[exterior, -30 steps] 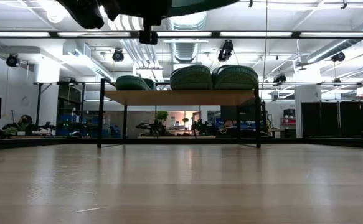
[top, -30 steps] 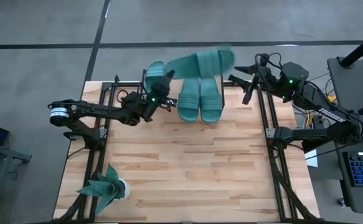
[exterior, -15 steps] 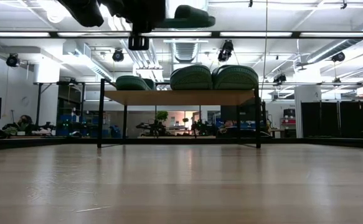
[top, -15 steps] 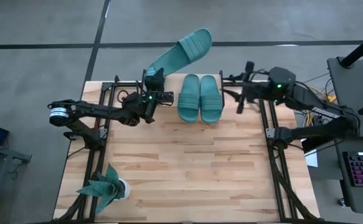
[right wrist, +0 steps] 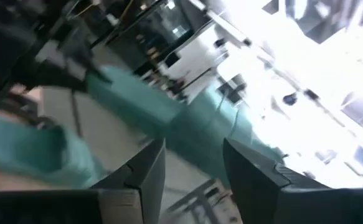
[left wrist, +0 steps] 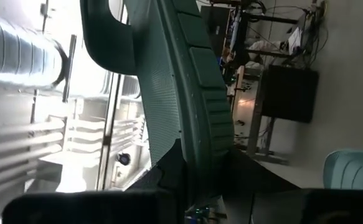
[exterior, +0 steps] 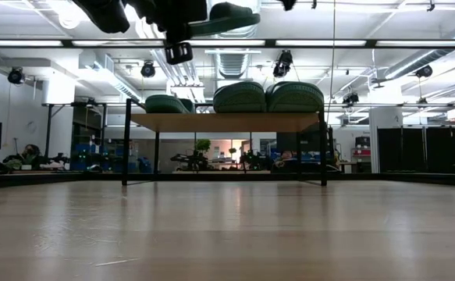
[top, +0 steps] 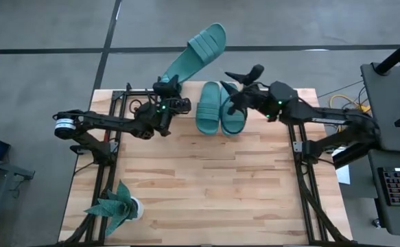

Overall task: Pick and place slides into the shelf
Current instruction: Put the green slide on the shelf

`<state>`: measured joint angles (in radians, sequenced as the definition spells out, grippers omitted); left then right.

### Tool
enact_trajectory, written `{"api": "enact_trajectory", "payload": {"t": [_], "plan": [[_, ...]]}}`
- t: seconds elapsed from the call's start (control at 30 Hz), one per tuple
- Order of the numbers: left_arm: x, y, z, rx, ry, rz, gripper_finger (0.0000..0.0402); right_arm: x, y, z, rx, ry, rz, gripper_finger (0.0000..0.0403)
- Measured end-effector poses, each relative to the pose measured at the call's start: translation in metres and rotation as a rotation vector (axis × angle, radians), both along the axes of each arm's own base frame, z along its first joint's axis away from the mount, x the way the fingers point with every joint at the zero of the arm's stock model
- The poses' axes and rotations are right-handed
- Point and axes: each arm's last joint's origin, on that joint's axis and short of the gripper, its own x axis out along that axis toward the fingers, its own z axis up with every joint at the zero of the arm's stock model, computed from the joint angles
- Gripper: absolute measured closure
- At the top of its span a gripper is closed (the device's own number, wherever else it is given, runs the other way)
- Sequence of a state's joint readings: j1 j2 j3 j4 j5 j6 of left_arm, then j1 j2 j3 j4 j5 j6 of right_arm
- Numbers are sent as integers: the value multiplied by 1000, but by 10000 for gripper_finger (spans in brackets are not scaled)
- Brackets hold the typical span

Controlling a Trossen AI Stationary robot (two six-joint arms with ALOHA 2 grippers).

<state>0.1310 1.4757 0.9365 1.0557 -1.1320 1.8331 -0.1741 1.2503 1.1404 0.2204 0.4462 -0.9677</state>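
The left gripper [top: 167,92] is clenched on one end of a slide [top: 193,57], which is held raised and angled out beyond the table's far edge, probably so it can be turned before being set on the shelf [exterior: 225,122]. The right gripper [top: 242,79] is held empty above two slides [top: 220,108] lying side by side on the shelf, its jaws parted. A fourth slide [exterior: 167,103] is seen at the shelf's end. Compared with a second ago, the right arm has been swung in from the table's edge, and the lifted slide has been rotated outward.
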Motion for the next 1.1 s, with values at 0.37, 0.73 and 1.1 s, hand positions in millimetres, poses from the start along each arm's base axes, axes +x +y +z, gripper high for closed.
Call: {"api": "enact_trajectory", "payload": {"t": [0.37, 0.73, 1.1], "plan": [[34, 7, 6, -15, -26, 31, 354, 59, -11, 7, -63, -50, -177, 250], [41, 10, 9, -6, -1, 47, 354, 83, -25, 35, 8, 85, -306, 252], [42, 5, 9, -5, -4, 33, 354, 79, -49, 43, 13, 100, -376, 256]]}}
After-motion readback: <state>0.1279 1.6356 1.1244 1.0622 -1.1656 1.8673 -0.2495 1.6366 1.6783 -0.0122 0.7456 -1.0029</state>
